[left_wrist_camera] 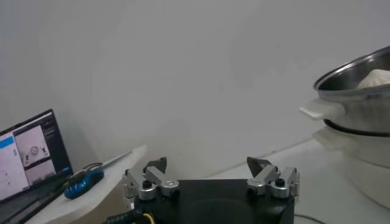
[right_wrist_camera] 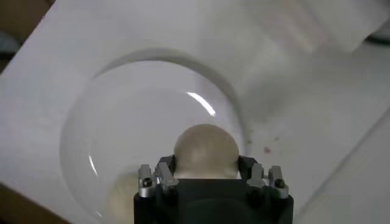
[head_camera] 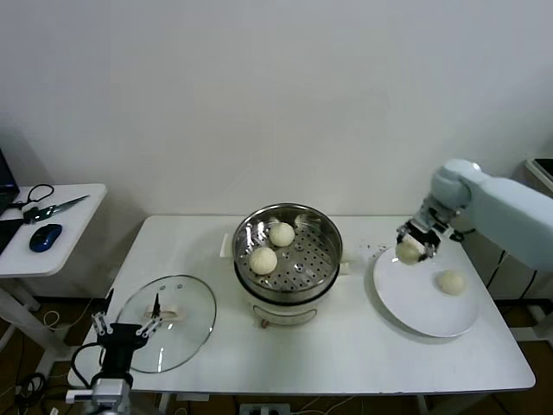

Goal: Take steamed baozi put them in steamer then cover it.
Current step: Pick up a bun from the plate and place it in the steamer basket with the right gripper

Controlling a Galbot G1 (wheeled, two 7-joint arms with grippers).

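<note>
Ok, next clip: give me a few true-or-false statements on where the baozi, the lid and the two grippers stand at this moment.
1. Two baozi already lie in the steamer. True.
2. The right gripper is open with nothing in it. False: it is shut on a baozi above the white plate's edge.
3. One baozi sits on the white plate, untouched. True.
4. The glass lid covers the steamer. False: it lies flat on the table, to the robot's left of the steamer.
5. The left gripper holds the lid's knob. False: it is open near the lid's rim, holding nothing.
</note>
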